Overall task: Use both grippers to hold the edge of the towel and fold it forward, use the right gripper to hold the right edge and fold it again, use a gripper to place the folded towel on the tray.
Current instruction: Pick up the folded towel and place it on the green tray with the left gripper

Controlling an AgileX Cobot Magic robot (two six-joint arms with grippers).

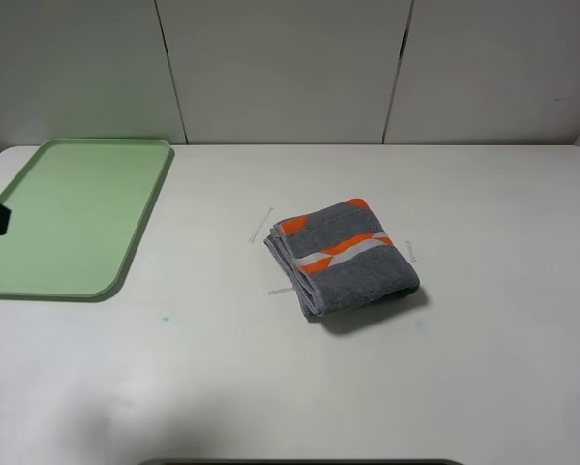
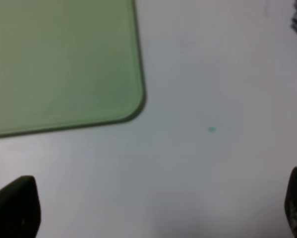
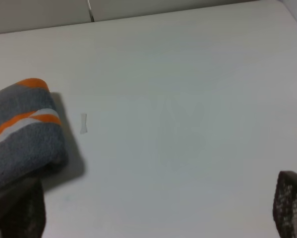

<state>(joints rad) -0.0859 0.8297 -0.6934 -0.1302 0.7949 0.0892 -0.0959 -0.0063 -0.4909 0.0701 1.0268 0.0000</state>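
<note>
In the high view the towel (image 1: 343,257) lies just right of centre on the white bench (image 1: 483,368). It is a compact stack with orange and white bands up (both folds look done, I judge), so only the carry seems left. The tray (image 1: 67,218) at upper left holds nothing and sits well apart from the towel. The left wrist view shows the left gripper (image 2: 155,206) with its fingers (image 2: 14,210) spread wide over bare bench, near the tray's rounded corner, gripping nothing. In the right wrist view the right gripper (image 3: 155,208) is likewise spread and empty, near the towel, but the left is probably the one for the pick.
</note>
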